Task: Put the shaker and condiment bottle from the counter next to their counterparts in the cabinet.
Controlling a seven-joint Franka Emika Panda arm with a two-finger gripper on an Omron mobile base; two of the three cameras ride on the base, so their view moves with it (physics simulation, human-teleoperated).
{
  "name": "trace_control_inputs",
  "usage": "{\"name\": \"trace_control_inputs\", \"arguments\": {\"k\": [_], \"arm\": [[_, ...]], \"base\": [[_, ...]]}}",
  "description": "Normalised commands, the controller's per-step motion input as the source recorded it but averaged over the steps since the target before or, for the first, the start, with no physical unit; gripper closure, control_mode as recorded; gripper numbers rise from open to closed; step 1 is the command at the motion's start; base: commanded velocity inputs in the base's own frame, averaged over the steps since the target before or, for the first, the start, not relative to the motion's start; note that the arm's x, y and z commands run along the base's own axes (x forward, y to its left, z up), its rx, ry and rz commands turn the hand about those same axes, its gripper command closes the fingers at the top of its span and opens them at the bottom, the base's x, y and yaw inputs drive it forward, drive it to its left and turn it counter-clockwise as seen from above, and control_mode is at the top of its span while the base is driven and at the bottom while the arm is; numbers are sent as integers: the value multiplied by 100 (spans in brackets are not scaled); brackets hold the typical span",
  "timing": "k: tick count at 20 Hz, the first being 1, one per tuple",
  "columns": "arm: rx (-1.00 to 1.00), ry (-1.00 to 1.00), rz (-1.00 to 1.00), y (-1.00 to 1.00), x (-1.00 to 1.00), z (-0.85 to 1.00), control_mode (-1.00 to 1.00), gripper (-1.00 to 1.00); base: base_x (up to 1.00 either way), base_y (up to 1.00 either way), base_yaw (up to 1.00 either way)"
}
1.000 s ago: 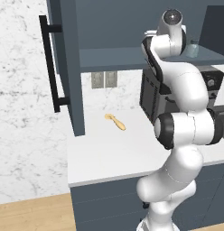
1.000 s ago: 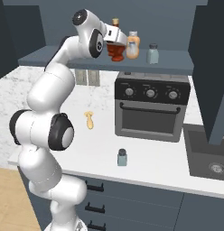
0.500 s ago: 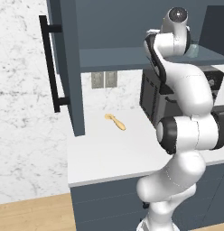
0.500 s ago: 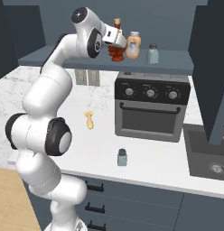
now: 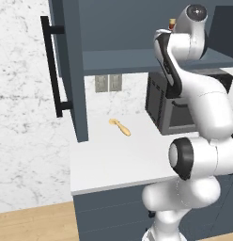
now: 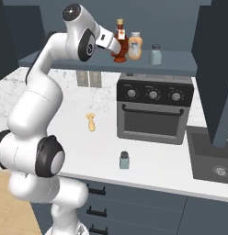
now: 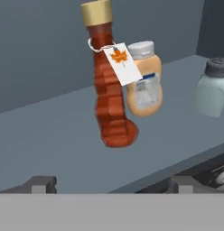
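bottle shelved, shaker left
condiment bottle (image 6: 119,41) stands beside the orange bottle (image 6: 134,46); gripper (image 6: 115,45) spread apart; shaker (image 6: 124,160) on the counter (image 6: 79,151).

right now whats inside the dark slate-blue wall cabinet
On its shelf stand a slim dark red-brown ribbed bottle with a tan cap, a pale orange bottle right beside it, and a small blue-grey shaker apart. The arm covers the shelf's left part.

The dark red ribbed condiment bottle (image 6: 119,42) is stood upright on the cabinet (image 6: 180,64) shelf, just beside the pale orange bottle (image 6: 134,46). The small shaker (image 6: 124,160) is left on the white desk (image 6: 148,158).
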Motion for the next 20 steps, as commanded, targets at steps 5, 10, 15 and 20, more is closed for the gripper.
{"name": "trace_control_inputs", "arguments": {"k": [5, 10, 15, 20], "arm": [[2, 0, 0, 36, -88, 0, -100, -100], [0, -1, 0, 20, -91, -4, -100, -100], [0, -5, 0, 15, -96, -17, -100, -100], [0, -1, 0, 27, -100, -32, -100, -100]], "base": [[0, 0, 0], [0, 0, 0], [0, 0, 0], [0, 0, 0]]}}
